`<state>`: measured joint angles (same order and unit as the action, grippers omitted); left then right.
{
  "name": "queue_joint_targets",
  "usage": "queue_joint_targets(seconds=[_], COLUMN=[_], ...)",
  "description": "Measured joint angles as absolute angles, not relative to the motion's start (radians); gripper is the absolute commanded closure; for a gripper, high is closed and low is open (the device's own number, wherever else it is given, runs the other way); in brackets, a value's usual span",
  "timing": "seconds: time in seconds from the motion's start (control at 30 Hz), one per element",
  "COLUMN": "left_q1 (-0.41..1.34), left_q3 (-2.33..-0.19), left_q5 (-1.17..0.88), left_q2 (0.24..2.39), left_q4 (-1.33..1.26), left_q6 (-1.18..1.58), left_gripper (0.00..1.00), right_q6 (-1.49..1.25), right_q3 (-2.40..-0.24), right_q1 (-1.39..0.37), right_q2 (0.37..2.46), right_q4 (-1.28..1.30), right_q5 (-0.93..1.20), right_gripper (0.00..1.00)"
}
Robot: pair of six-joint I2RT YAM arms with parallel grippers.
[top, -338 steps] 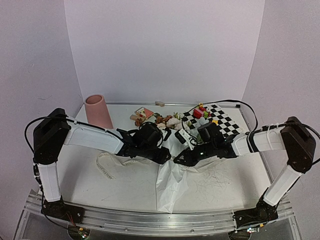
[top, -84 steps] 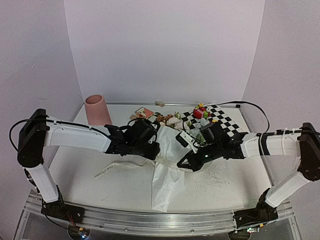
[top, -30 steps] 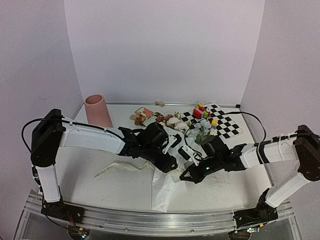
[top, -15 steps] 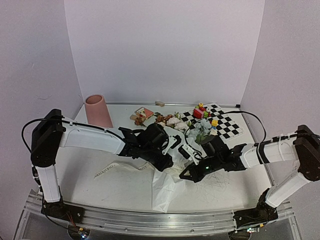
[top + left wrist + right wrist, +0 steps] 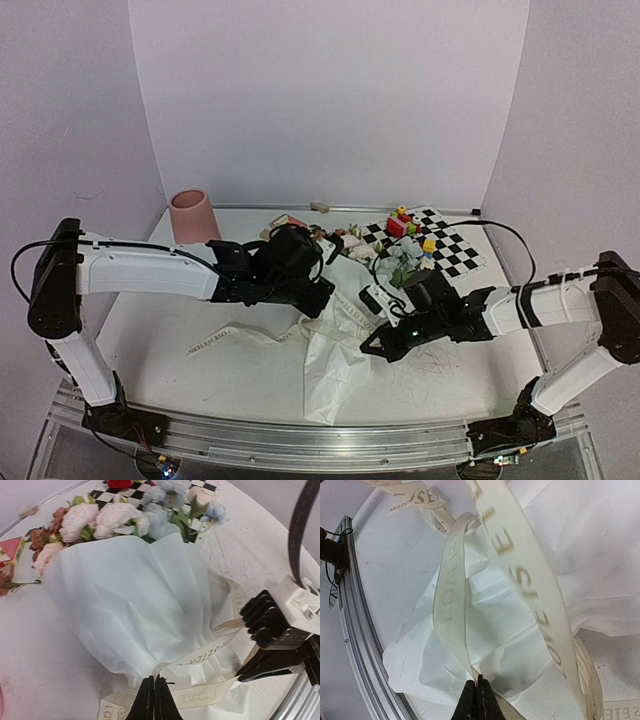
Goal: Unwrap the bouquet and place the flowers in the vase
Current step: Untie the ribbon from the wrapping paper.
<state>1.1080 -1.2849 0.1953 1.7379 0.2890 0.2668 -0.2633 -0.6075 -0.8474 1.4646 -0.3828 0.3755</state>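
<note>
Where the two arms are bolted down, a metal rail (image 5: 300, 440) runs along the near edge of the white surface (image 5: 140, 350). A tail of crinkled white paper (image 5: 328, 372) spills toward that rail. Just beyond, a cream ribbon (image 5: 215, 340) printed with lettering lies in loose curves leftward across the surface.

The right claw (image 5: 372, 347) sits low at the right side of the paper. Its fingers (image 5: 466, 700) are pressed together and clamped on a narrow strand of the ribbon (its wrist camera shows the strand running straight into the tips, with a wider loop arching above).

A little farther back, on the opposite side, is the left claw (image 5: 322, 304). Its fingers are likewise together, pinching the ribbon where a loop meets the gathered foot of the wrapping. The two claws are near each other but apart, with paper between them.

The bouquet (image 5: 130, 595) lies on its side in the middle of the surface. Its paper is gathered around the stems and fans out toward the far right. The flowers (image 5: 100, 520), pale pink, white, light blue and rust-brown, poke out of the far end of the wrap. Their heads rest at the edge of a black-and-white checkered mat (image 5: 455, 250), which carries small colourful toy blocks (image 5: 402, 222). A small pink card (image 5: 12, 550) lies to the left of the blooms.

The vase (image 5: 192, 212), a plain pink cylinder, stands upright at the far left of the surface, well apart from the bouquet.
</note>
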Motion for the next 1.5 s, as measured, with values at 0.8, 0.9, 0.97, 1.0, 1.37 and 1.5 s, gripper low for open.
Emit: queue_joint_targets(seconds=[0.8,0.9,0.97,1.0,1.37,1.5], left_q1=[1.107,1.106,1.105,1.105,1.105,1.105], left_q3=[-1.08,-1.053,-1.039,-1.032,-1.028,-1.043], left_q5=[0.617,0.633,0.632,0.629,0.592,0.579], left_q2=[1.588,1.577,1.576,1.575,1.575,1.58], left_q4=[0.355,0.381,0.401,0.409,0.43,0.43], left_q6=[0.555,0.601,0.615,0.629,0.621,0.609], left_gripper=[0.99,0.79,0.62,0.57,0.42,0.44], right_q6=[-0.436,-0.484,-0.507,-0.505,-0.377,-0.332], right_q3=[-0.595,-0.597,-0.603,-0.607,-0.626,-0.69], right_q1=[-0.847,-0.848,-0.847,-0.847,-0.848,-0.848], right_q2=[1.186,1.203,1.228,1.24,1.259,1.309], right_q4=[-0.241,-0.179,-0.145,-0.131,-0.146,-0.175], right_q5=[-0.231,-0.3,-0.313,-0.313,-0.116,-0.002], right_gripper=[0.99,0.81,0.69,0.67,0.45,0.45])
